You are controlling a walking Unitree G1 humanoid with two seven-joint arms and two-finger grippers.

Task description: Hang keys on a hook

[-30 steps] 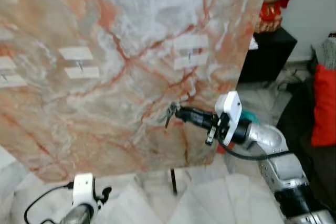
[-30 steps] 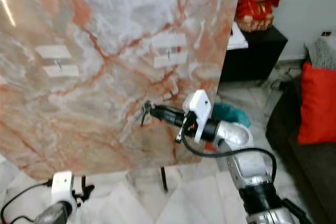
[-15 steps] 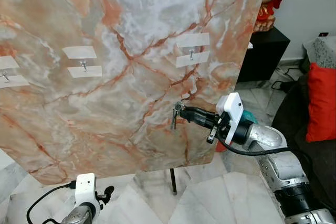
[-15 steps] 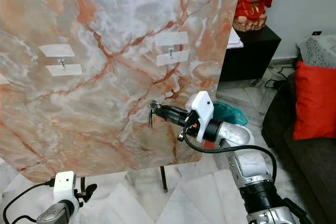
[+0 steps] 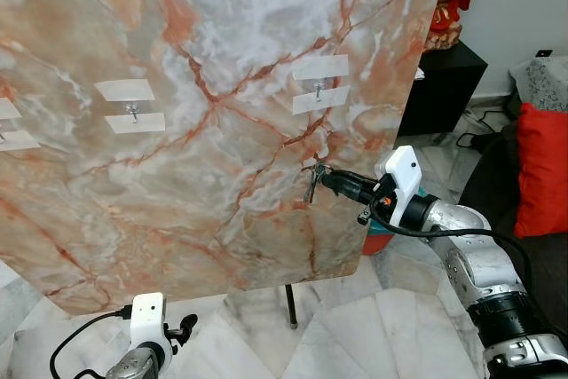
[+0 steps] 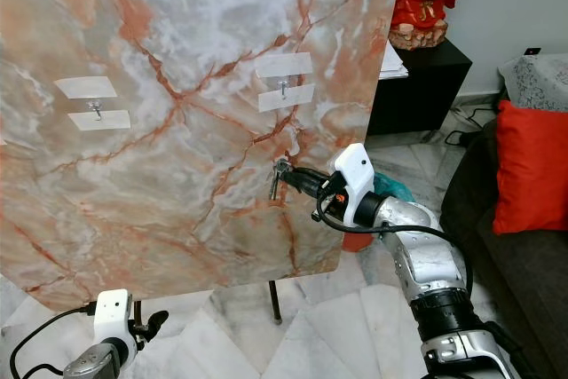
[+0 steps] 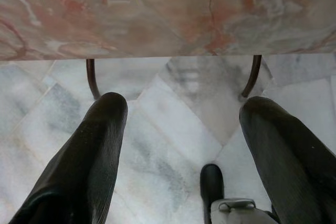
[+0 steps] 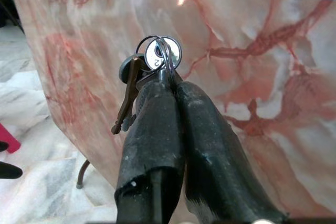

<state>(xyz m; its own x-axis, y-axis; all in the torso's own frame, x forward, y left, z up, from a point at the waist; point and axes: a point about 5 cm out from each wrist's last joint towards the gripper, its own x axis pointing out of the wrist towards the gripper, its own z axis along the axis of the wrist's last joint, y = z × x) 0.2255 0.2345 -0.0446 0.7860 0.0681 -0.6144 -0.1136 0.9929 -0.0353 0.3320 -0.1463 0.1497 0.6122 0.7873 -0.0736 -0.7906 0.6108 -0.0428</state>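
A small bunch of keys point(image 5: 311, 183) on a wire ring point(image 8: 157, 53) is pinched in my right gripper point(image 5: 323, 178), which is shut on it close to the pink marble board point(image 5: 204, 51). One dark key point(image 8: 126, 98) dangles below the ring. The nearest metal hook point(image 5: 319, 90), taped between two white strips, sits higher on the board, above the keys. A second hook point(image 5: 131, 112) is further left. My left gripper point(image 7: 178, 129) hangs low near the floor, open and holding nothing.
The board stands on thin dark legs point(image 5: 291, 306) over a white marble floor. To the right are a black cabinet point(image 5: 444, 86) with a red figurine point(image 5: 453, 6), a red cushion point(image 5: 543, 166) on a dark sofa, and a red-and-teal object point(image 6: 382, 197) behind my right arm.
My right gripper has carried the keys rightward and slightly up along the board, closer under the right hook. The camera shifted a little.
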